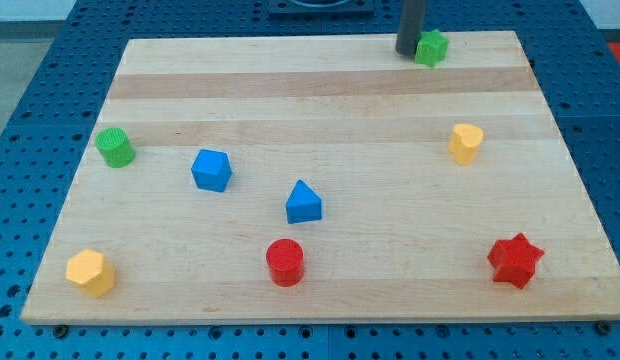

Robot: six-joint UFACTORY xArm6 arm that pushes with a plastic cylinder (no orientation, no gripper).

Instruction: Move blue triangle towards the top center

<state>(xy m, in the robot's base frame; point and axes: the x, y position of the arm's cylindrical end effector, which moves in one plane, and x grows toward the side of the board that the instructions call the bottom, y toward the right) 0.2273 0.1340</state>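
Note:
The blue triangle (303, 202) lies on the wooden board a little below its middle. My tip (406, 52) is at the view's top, right of center, touching the left side of a green block (431, 47) near the board's top edge. The tip is far from the blue triangle, up and to the right of it. A blue block with angled faces (211, 169) lies to the left of the triangle.
A green cylinder (115, 147) sits at the left edge. A yellow hexagon (90, 272) is at the bottom left, a red cylinder (285, 262) at the bottom center, a red star (515, 260) at the bottom right, and a yellow block (466, 142) at the right. The board (320, 110) lies on a blue perforated table.

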